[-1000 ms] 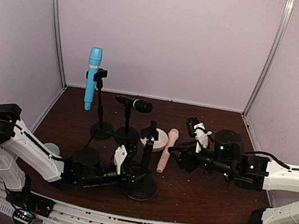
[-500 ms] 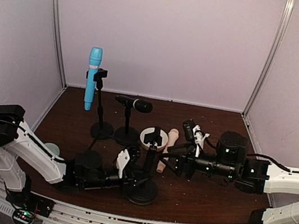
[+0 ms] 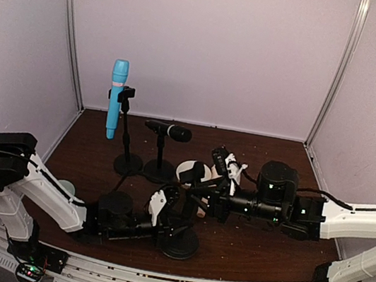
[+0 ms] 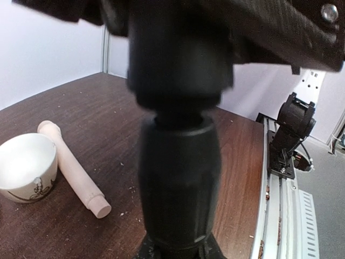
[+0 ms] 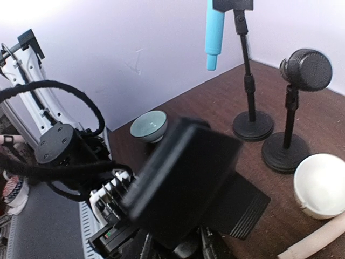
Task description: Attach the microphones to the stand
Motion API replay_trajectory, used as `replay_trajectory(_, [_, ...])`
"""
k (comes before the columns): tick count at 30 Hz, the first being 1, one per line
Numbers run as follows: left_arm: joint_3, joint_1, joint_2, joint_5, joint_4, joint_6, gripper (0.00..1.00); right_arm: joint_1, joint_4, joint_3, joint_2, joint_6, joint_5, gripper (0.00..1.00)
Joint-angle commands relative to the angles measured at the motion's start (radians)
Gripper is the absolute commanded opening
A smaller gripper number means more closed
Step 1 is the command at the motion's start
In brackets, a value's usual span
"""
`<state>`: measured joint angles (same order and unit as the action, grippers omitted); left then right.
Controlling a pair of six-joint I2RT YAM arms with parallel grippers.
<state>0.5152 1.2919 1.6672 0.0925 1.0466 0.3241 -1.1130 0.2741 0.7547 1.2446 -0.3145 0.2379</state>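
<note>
The light blue microphone sits upright in the clip of the tall stand. On the short stand the black microphone lies level. The cream-pink microphone lies flat on the table beside a white bowl; the right arm hides most of it from above. A third stand is nearest the arms. My left gripper is shut low on its pole. My right gripper has its jaws narrow around that stand's black clip, which is blurred in the right wrist view.
A white bowl stands just behind the front stand, next to the cream-pink microphone. A teal bowl rests at the table's left, by the left arm. The bases of the two back stands sit close together left of centre.
My right arm has swung left, from beside the cream-pink microphone to the front stand's clip, and its jaws have narrowed. The left gripper has kept its hold on the pole.
</note>
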Motion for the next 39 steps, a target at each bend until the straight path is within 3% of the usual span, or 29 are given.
replay_trajectory(1, [0.038, 0.0, 0.049, -0.012, 0.11, 0.032, 0.0, -0.002, -0.021, 0.077, -0.046, 0.05, -0.129, 0.22])
replay_trajectory(11, [0.059, -0.011, 0.18, -0.028, 0.196, 0.062, 0.0, 0.119, -0.197, 0.265, -0.086, 0.13, -0.184, 0.11])
replay_trajectory(25, [0.089, -0.077, 0.235, -0.123, 0.2, 0.127, 0.0, 0.21, -0.288, 0.483, -0.038, 0.168, -0.163, 0.1])
replay_trajectory(30, [0.09, -0.077, 0.193, -0.154, 0.184, 0.118, 0.0, 0.229, -0.336, 0.515, 0.058, 0.145, -0.155, 0.19])
replay_trajectory(33, [0.117, -0.077, 0.161, -0.153, 0.062, 0.113, 0.0, 0.239, -0.43, 0.559, 0.112, 0.121, -0.145, 0.22])
replay_trajectory(39, [0.174, -0.078, 0.138, -0.136, -0.127, 0.137, 0.0, 0.24, -0.449, 0.549, 0.084, 0.13, -0.185, 0.31])
